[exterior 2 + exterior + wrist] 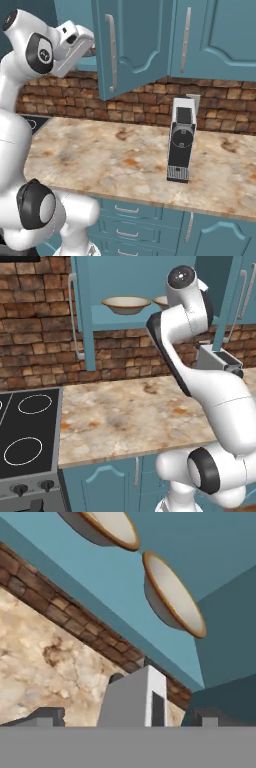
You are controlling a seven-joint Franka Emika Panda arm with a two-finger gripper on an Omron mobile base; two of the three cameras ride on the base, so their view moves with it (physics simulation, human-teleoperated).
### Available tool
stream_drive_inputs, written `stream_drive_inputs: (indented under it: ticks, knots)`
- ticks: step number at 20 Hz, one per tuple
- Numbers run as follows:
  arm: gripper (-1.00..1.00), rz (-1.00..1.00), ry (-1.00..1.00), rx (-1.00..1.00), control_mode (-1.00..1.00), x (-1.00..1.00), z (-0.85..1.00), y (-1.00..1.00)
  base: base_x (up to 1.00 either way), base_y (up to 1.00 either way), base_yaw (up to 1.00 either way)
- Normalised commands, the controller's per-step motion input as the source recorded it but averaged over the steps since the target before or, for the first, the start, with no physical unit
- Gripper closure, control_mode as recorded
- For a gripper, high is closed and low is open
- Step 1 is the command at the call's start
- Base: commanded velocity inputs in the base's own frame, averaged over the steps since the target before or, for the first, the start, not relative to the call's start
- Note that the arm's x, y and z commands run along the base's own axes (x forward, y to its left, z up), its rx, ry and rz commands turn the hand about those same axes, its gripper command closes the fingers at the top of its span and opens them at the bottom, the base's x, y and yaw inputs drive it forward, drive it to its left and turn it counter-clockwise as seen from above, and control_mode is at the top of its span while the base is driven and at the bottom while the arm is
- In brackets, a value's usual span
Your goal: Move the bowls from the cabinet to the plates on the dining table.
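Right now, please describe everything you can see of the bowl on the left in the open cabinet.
The left bowl is wide and shallow, cream-white inside with a tan-brown rim, ceramic-looking. It sits upright on the teal shelf of the open cabinet, beside a second bowl without touching it. It looks empty, and nothing grips it.

The left base view is looking forward and down from behind the arm [200,371], taking in the counter [115,416], the cooktop [27,431] and the open cabinet [100,321] with its bowls [126,304] above. The right base view is facing the same counter [125,155] and brick wall [150,105] from the other side, with an open cabinet door [132,45] in front. The hand view is sitting above the level of the cabinet shelf [100,587], rolled and tilted downward, so the bowls [172,594] are appearing slanted at the top and the counter [45,657] is lying lower left.
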Motion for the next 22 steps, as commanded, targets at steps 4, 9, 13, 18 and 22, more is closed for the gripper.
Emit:
stream_drive_inputs:
  ticks: [4, 9, 13, 18, 22]
  knots:
    - [-1.0, 0.0, 0.06, -0.22, -1.0, 0.68, 0.0, -0.26, 0.0, 0.0, 0.0]
    - [-1.0, -0.09, 0.12, -0.18, -1.0, 0.5, 0.0, -0.13, 0.0, 0.0, 0.0]
    - [-1.0, -0.25, 0.16, -0.17, -1.0, 0.25, 0.0, 0.0, 0.0, 0.0, 0.0]
    - [-1.0, -0.26, 0.09, -0.15, -1.0, 0.31, 0.0, -0.01, 0.0, 0.0, 0.0]
    - [-1.0, -0.21, 0.03, -0.07, -1.0, 0.56, -0.18, -0.12, 0.0, 0.0, 0.0]
